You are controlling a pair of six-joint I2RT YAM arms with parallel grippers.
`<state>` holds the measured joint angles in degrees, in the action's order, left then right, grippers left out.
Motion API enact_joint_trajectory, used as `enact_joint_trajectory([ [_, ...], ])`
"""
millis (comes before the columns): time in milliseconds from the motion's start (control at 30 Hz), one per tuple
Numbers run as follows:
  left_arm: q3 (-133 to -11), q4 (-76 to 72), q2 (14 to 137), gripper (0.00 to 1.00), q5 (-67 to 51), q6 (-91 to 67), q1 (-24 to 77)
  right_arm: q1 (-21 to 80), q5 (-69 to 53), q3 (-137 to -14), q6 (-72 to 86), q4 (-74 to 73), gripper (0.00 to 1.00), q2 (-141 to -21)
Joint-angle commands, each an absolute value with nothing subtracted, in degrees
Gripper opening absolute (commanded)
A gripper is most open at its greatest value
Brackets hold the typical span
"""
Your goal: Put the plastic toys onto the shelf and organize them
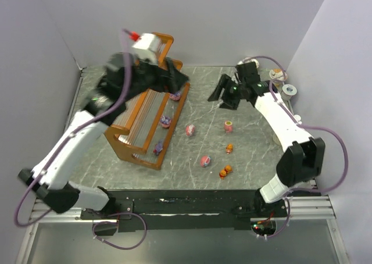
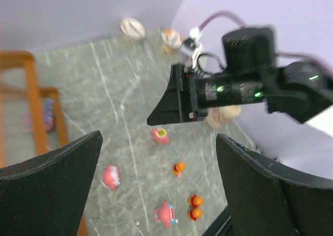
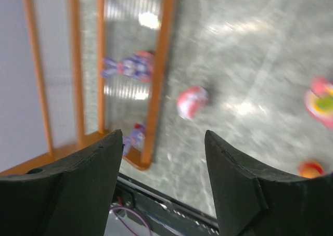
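On shelf [image 1: 131, 152] lower tiers: two purple toys [image 1: 165, 121] seated, maybe third. Across worktop [image 1: 256, 159]: three pink toys [image 1: 190, 129], three orange toys [image 1: 225, 171] unplaced. My left end effector [image 2: 158, 137] and right end effector [image 3: 162, 134]: both wide, empty.

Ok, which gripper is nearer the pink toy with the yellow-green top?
Right. The right gripper hovers just beyond the toy, a little to its left. The left gripper is farther away, over the far end of the shelf.
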<state>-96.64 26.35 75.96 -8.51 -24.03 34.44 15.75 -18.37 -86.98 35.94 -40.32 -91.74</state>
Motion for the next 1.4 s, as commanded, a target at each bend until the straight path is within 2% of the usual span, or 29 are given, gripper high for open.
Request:
enact_joint_trajectory([
  [0, -100.3, 28.7, 84.6, 0.98, 1.6, -21.4, 43.1, 11.6, -14.0, -81.1, 36.3, -43.9, 0.7, -84.0],
  [100, -102.9, 32.2, 90.5, 0.99, 7.3, -21.6, 47.3, 9.1, -12.8, -78.5, 36.1, -46.5, 0.7, -80.3],
  [233, -104.6, 36.5, 97.1, 0.95, 10.6, -23.9, 49.3, 4.6, -13.3, -75.9, 34.5, -47.7, 0.71, -76.2],
  [500, -103.9, 42.0, 107.8, 0.89, 17.7, -28.9, 50.6, 0.3, -17.5, -73.3, 32.0, -48.2, 0.7, -75.5],
  [633, -102.7, 41.0, 110.5, 0.83, 19.9, -29.2, 50.6, 0.3, -19.2, -73.0, 32.2, -47.5, 0.69, -76.2],
  [900, -97.9, 38.6, 115.5, 0.84, 21.2, -27.9, 50.6, -1.4, -21.1, -72.2, 32.0, -47.1, 0.69, -76.7],
  [1167, -95.2, 34.5, 117.9, 0.8, 20.7, -27.7, 50.5, -1.4, -22.3, -72.1, 32.2, -46.6, 0.68, -77.5],
  [1367, -93.6, 33.0, 119.0, 0.71, 20.0, -28.8, 49.5, -1.3, -22.7, -71.5, 32.3, -46.2, 0.67, -77.7],
])
